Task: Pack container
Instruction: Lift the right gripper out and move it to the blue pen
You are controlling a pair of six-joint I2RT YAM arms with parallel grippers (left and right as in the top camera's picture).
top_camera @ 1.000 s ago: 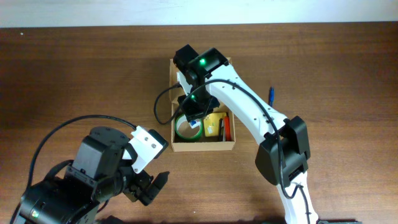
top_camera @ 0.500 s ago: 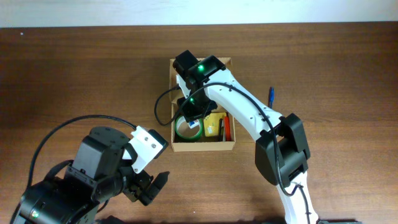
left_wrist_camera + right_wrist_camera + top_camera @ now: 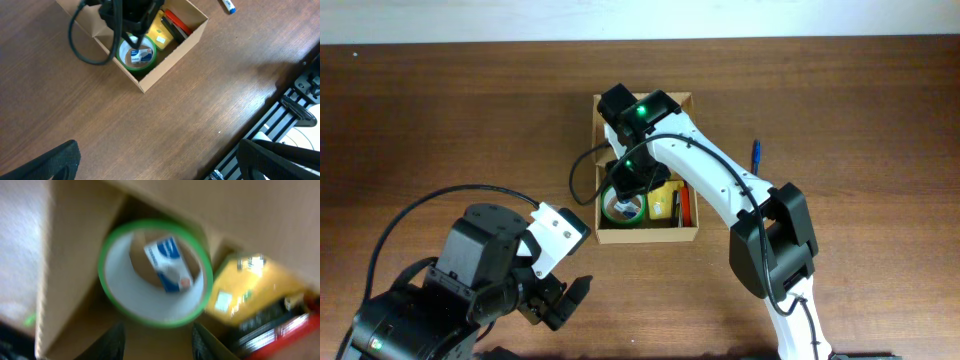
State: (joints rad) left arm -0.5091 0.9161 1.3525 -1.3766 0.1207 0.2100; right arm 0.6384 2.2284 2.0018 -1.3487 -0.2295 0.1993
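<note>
The tan cardboard container [image 3: 646, 237] stands open at mid-table; it also shows in the left wrist view [image 3: 170, 57]. In it lie a green tape roll [image 3: 623, 209] with a white core, a yellow item [image 3: 665, 199] and a red and black item [image 3: 684, 205]. My right gripper [image 3: 631, 186] reaches into the container just above the roll. In the blurred right wrist view its fingers [image 3: 156, 341] are apart and empty, with the roll [image 3: 155, 275] lying just beyond them. My left gripper [image 3: 160, 162] is open and empty over bare table near the front edge.
A blue pen [image 3: 757, 153] lies on the table right of the container; it also shows in the left wrist view [image 3: 227, 5]. A black cable [image 3: 582, 175] loops left of the container. The table's front edge and a metal frame [image 3: 295, 107] show in the left wrist view.
My right gripper has lowered slightly, over the tape roll. The left arm has not moved.
</note>
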